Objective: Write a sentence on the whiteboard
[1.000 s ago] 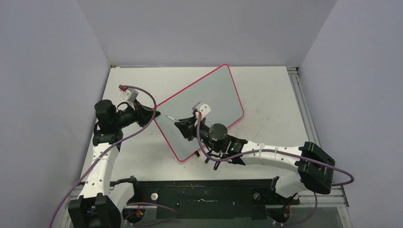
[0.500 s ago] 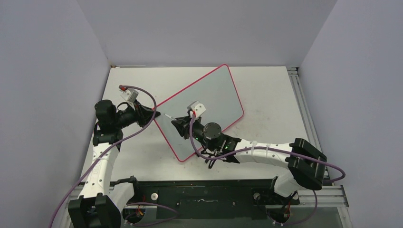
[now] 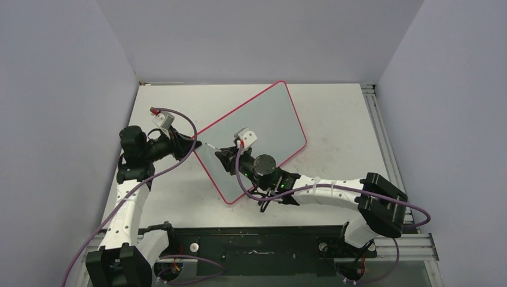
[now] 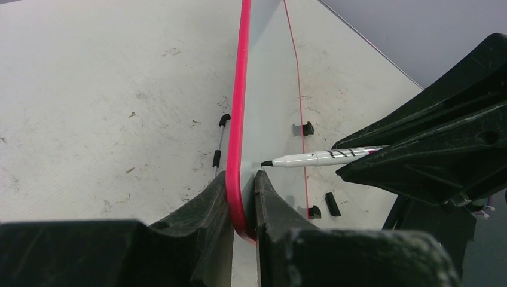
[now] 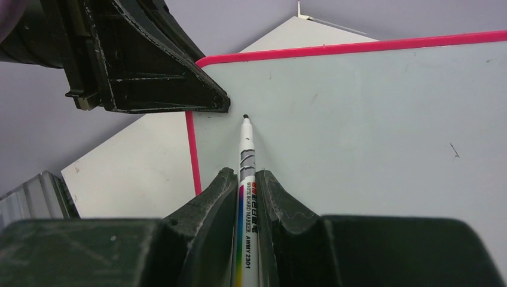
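Clamping the whiteboard (image 3: 263,122) rim, left pincer (image 4: 242,179) faces marker (image 5: 246,156) in right pincer (image 5: 245,178).

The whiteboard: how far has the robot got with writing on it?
Done: the left fingers clamp the pink rim of the whiteboard at a corner, and the right fingers grip an uncapped marker. In hand: the marker's tip sits at the board near that corner; contact is unclear. Left: no writing shows, so the whole sentence remains.
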Controlling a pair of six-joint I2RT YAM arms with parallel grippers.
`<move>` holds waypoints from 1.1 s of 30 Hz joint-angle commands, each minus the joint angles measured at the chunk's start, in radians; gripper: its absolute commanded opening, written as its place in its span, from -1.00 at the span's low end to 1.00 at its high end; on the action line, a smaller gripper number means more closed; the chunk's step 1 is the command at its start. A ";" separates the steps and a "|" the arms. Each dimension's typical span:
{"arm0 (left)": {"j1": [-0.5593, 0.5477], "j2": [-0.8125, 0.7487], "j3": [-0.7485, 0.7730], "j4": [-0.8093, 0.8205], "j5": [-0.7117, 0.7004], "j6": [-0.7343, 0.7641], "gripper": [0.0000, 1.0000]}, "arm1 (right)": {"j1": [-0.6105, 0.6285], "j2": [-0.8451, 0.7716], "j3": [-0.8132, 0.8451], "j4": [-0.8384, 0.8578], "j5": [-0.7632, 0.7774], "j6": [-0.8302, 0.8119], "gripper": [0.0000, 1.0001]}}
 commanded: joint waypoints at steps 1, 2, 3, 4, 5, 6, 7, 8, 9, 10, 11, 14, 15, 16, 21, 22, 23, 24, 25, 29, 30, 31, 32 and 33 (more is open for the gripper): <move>-0.017 0.004 -0.001 -0.077 -0.012 0.134 -1.00 | 0.004 -0.014 -0.009 0.034 0.027 0.002 -0.89; -0.018 0.004 -0.001 -0.077 -0.013 0.135 -1.00 | 0.004 -0.016 -0.017 0.030 0.028 0.007 -0.89; -0.017 0.003 -0.001 -0.078 -0.014 0.135 -1.00 | 0.005 -0.021 -0.027 0.028 0.028 0.013 -0.89; -0.018 0.002 -0.001 -0.077 -0.014 0.136 -1.00 | 0.005 -0.026 -0.037 0.028 0.027 0.018 -0.89; -0.017 0.001 -0.002 -0.077 -0.015 0.136 -1.00 | 0.005 -0.032 -0.048 0.027 0.027 0.024 -0.89; -0.017 0.000 -0.002 -0.078 -0.016 0.135 -1.00 | 0.005 -0.036 -0.058 0.027 0.029 0.029 -0.89; -0.017 0.000 -0.002 -0.078 -0.017 0.135 -1.00 | 0.007 -0.041 -0.069 0.026 0.031 0.034 -0.89; -0.016 0.000 -0.002 -0.077 -0.018 0.135 -1.00 | 0.007 -0.045 -0.079 0.025 0.029 0.040 -0.89; -0.017 0.000 -0.002 -0.077 -0.017 0.134 -1.00 | 0.008 -0.048 -0.087 0.023 0.027 0.045 -0.89; -0.017 -0.002 -0.002 -0.078 -0.017 0.134 -1.00 | 0.009 -0.052 -0.098 0.023 0.028 0.049 -0.89; -0.017 -0.002 -0.002 -0.078 -0.018 0.134 -1.00 | 0.012 -0.056 -0.105 0.022 0.031 0.053 -0.89; -0.016 -0.004 -0.002 -0.078 -0.021 0.134 -1.00 | 0.018 -0.066 -0.118 0.015 0.038 0.058 -0.89; -0.017 -0.004 -0.002 -0.079 -0.022 0.135 -1.00 | 0.021 -0.071 -0.119 0.011 0.038 0.058 -0.89; -0.016 -0.002 -0.003 -0.079 -0.023 0.136 -1.00 | 0.024 -0.077 -0.119 0.007 0.039 0.056 -0.89; -0.017 -0.002 -0.002 -0.080 -0.028 0.136 -1.00 | 0.047 -0.114 -0.092 -0.014 0.054 0.032 -0.89; -0.016 -0.002 -0.003 -0.081 -0.027 0.137 -1.00 | 0.049 -0.122 -0.084 -0.020 0.059 0.026 -0.89; -0.017 -0.002 -0.003 -0.082 -0.027 0.137 -1.00 | 0.052 -0.128 -0.077 -0.022 0.061 0.022 -0.89; -0.016 -0.002 -0.004 -0.082 -0.027 0.137 -1.00 | 0.053 -0.133 -0.070 -0.023 0.063 0.017 -0.89; -0.016 -0.002 -0.004 -0.082 -0.027 0.137 -1.00 | 0.053 -0.137 -0.067 -0.024 0.064 0.014 -0.89; -0.017 -0.002 -0.002 -0.083 -0.028 0.136 -1.00 | 0.053 -0.131 -0.038 -0.030 0.069 -0.009 -0.89; -0.017 -0.003 -0.002 -0.083 -0.030 0.137 -1.00 | 0.053 -0.126 -0.030 -0.033 0.069 -0.015 -0.89; -0.017 -0.002 -0.002 -0.084 -0.031 0.138 -1.00 | 0.053 -0.119 -0.021 -0.033 0.068 -0.018 -0.89; -0.016 -0.002 -0.003 -0.084 -0.030 0.137 -1.00 | 0.051 -0.113 -0.013 -0.033 0.068 -0.025 -0.89; -0.017 -0.002 -0.002 -0.083 -0.030 0.137 -1.00 | 0.050 -0.106 -0.005 -0.032 0.067 -0.029 -0.89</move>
